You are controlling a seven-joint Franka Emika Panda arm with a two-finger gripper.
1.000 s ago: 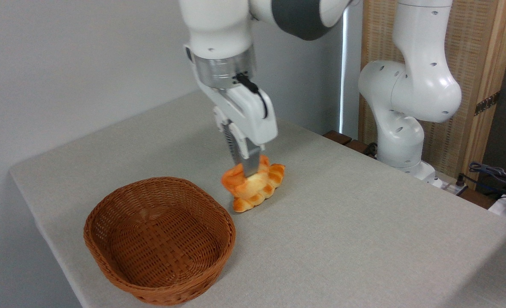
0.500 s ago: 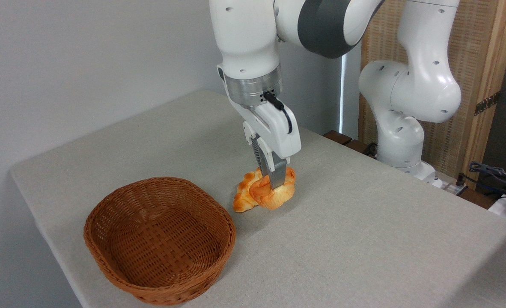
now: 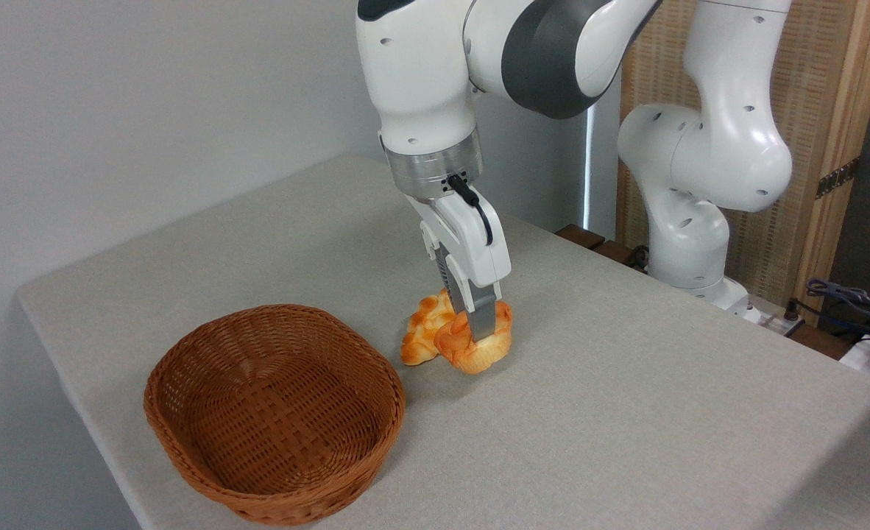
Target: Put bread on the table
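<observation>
The bread (image 3: 472, 347), a small round knot-shaped bun with a golden-orange top, is held low over the table (image 3: 626, 412), at or just above the cloth; contact cannot be told. My gripper (image 3: 479, 333) points down from above and is part open on the bun, its grey fingers pressing into the top. Right behind the bun, on its left, lies a longer braided loaf (image 3: 424, 337) on the cloth, partly hidden by the bun.
A brown woven wicker basket (image 3: 273, 412) with nothing in it stands at the front left of the table, a short way left of the bun. The robot's white base (image 3: 692, 221) rises past the table's far right edge, with cables (image 3: 847, 302) at far right.
My gripper has carried the bun rightward, from in front of the braided loaf to its right side, then lowered it slightly toward the cloth.
</observation>
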